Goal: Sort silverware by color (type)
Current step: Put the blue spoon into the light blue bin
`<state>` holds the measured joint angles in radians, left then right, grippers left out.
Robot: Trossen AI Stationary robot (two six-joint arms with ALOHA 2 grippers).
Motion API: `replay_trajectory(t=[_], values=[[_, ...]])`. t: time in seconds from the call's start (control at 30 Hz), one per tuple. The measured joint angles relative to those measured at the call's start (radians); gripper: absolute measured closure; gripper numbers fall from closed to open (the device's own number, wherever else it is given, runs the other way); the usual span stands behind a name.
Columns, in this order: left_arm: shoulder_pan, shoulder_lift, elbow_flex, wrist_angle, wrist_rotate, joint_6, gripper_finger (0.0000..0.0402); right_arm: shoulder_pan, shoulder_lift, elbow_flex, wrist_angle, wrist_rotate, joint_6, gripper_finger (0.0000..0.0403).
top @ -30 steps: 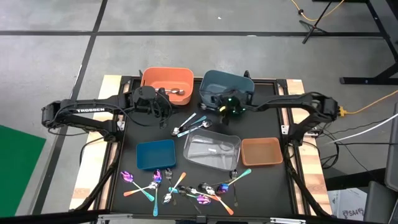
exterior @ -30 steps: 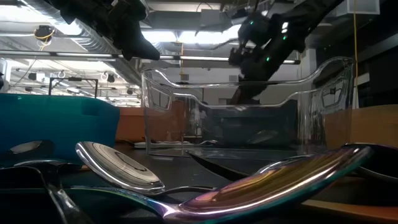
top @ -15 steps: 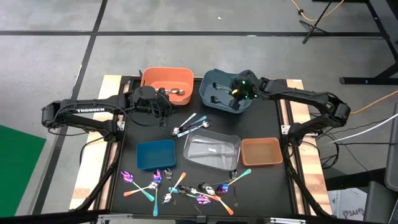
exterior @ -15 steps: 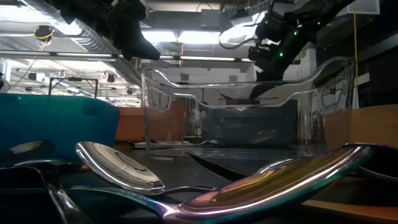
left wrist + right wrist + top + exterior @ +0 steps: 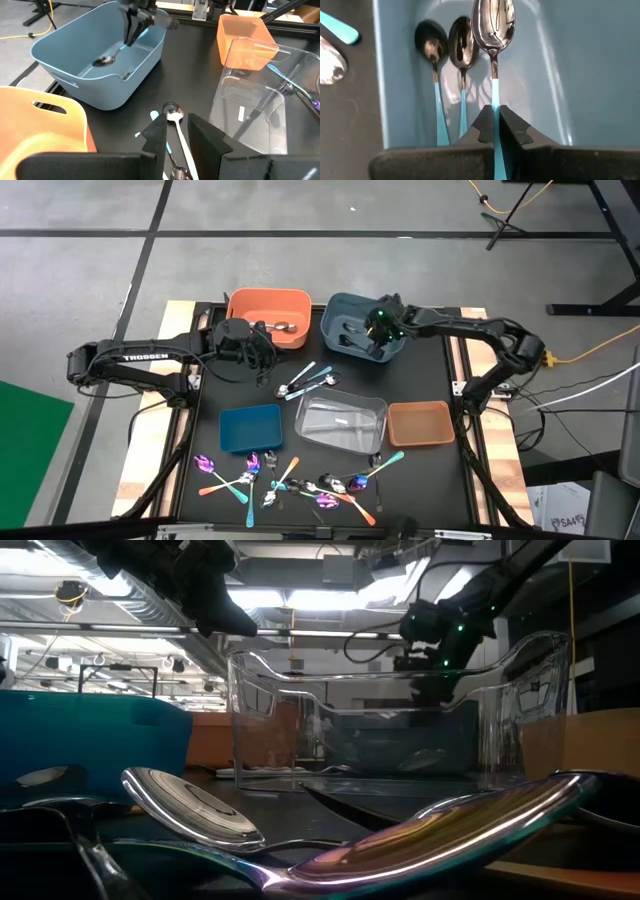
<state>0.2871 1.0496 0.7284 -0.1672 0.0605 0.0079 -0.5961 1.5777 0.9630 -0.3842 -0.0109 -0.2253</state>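
A teal-handled spoon point(image 5: 493, 30) hangs inside the blue-grey bin point(image 5: 340, 313), pinched by its handle in the right gripper point(image 5: 493, 120), fingers clamped tight on it, above two matching spoons point(image 5: 447, 45) lying on the bin floor. Over by the orange bin point(image 5: 268, 305), the left gripper point(image 5: 176, 131) waits, fingers slightly apart on nothing, with more spoons on the black mat point(image 5: 420, 380) below it

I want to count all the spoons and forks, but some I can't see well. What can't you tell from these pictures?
- Orange bin, high view: silverware too small to tell its kind; left arm covers the near edge.
- Heap at the table's front, high view: spoons and forks overlap, too small to count.
- Clear bin, low view: things behind it blurred by reflections.
- Teal-handled spoon in the right claw, right wrist view: handle end cut off.
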Motion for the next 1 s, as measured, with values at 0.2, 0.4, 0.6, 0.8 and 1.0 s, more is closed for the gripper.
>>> replay_trajectory(t=[0.2, 0.4, 0.6, 0.8, 1.0], values=[[0.0, 0.0, 0.0, 0.0, 0.0, 0.0, 0.0329, -0.001, 0.062, 0.0, 0.051, 0.001, -0.023, 0.0402], [0.0, 0.0, 0.0, 0.0, 0.0, 0.0, 0.0329, -0.001, 0.106, 0.0, 0.053, 0.01, -0.023, 0.0402], [0.0, 0.0, 0.0, 0.0, 0.0, 0.0, 0.0329, 0.0, 0.142, 0.0, 0.053, 0.011, -0.023, 0.0402], [0.0, 0.0, 0.0, 0.0, 0.0, 0.0, 0.0329, 0.0, 0.157, 0.0, 0.052, 0.011, -0.023, 0.0402], [0.0, 0.0, 0.0, 0.0, 0.0, 0.0, 0.0329, 0.0, 0.157, 0.0, 0.054, 0.011, -0.023, 0.0403]])
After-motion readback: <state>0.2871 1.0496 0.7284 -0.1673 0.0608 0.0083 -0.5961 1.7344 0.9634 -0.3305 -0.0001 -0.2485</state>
